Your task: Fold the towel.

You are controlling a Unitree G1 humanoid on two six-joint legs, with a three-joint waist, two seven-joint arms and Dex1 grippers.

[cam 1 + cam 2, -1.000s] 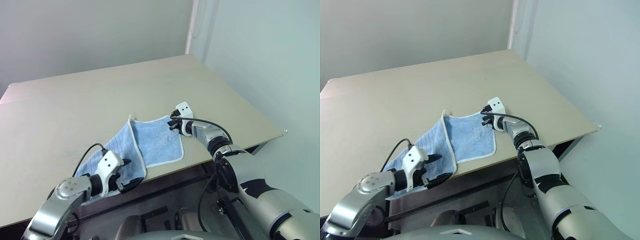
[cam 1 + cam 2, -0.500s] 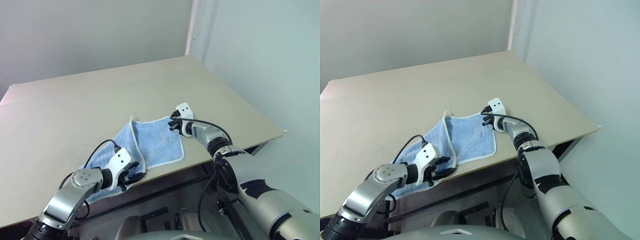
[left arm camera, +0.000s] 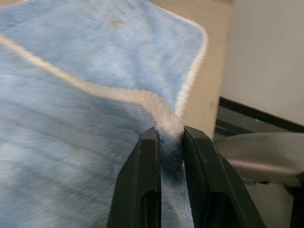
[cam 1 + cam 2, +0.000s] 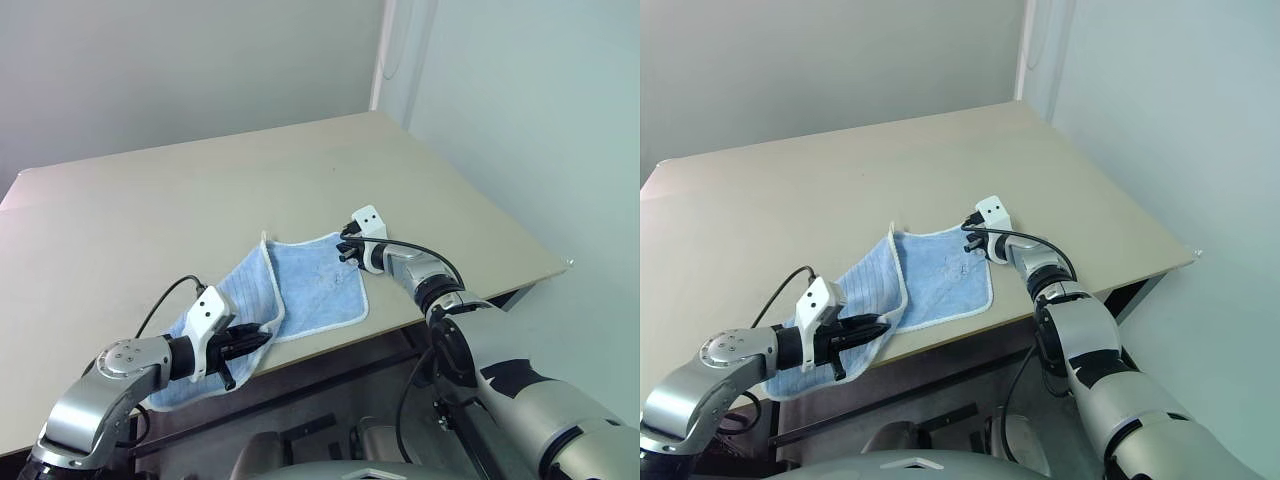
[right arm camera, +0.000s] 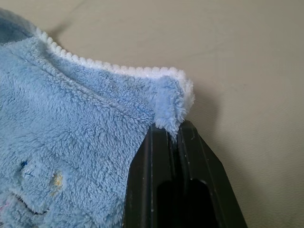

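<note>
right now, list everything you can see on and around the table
towel: one, light blue with white edging, near the table's front edge, partly folded over itself
table: one, beige, set into the room's corner
walls: two, pale grey-white, behind and beside the table
left gripper: one, black fingers, part open around the towel's near edge close to the table's front
right gripper: one, black fingers, shut on the towel's far corner on the tabletop
</note>
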